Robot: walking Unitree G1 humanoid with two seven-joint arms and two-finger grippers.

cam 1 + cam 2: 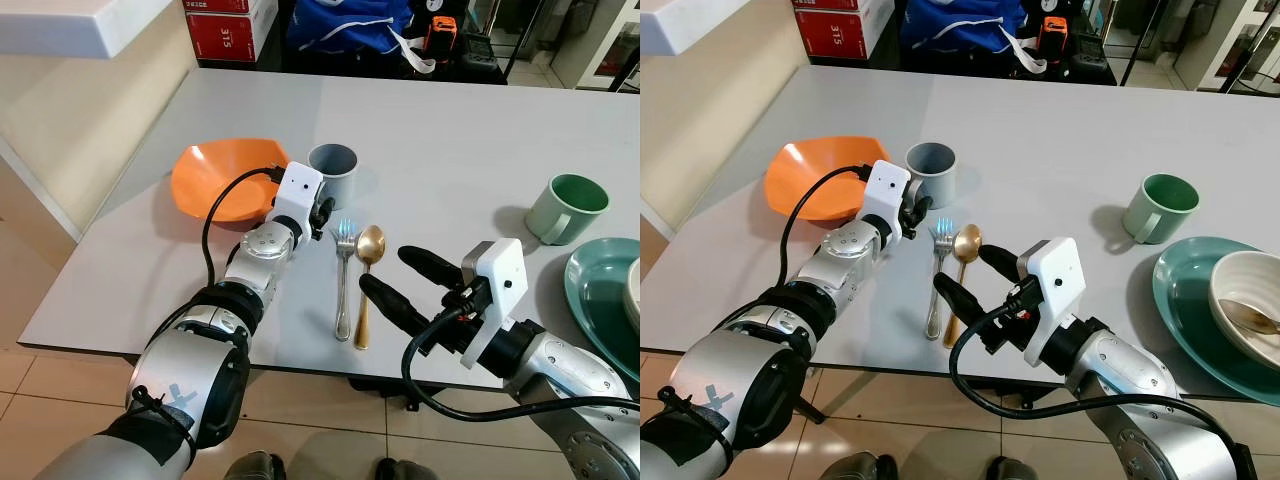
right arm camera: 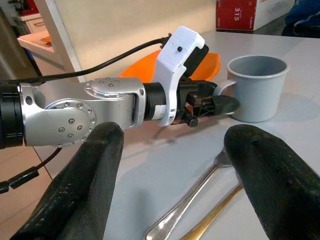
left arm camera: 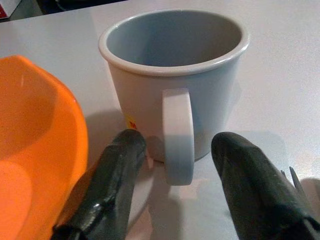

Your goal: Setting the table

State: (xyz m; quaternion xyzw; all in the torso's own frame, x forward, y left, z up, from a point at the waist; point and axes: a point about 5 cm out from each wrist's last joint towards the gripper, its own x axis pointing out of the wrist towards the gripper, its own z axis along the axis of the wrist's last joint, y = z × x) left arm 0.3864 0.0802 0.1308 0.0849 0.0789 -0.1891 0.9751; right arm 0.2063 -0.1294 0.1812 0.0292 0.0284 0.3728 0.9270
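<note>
The left gripper (image 3: 175, 170) sits low over the grey bench (image 1: 450, 140), its two black fingers (image 3: 112, 185) spread apart on either side of the handle of the grey mug (image 1: 333, 172), not closed on it. That mug stands upright just right of the orange bowl (image 1: 215, 178), near the bench's left side. Just in front of the mug a silver fork (image 1: 344, 280) and a gold spoon (image 1: 366, 280) lie side by side (bowl and tines toward the far edge). The right gripper (image 1: 405, 280) hovers right beside the cutlery with its fingers (image 2: 90, 185) wide open, holding nothing. Farther right stands a green mug (image 1: 565, 207), and at the right edge a teal plate (image 1: 1180, 290) carries a white bowl (image 1: 1245, 300).
</note>
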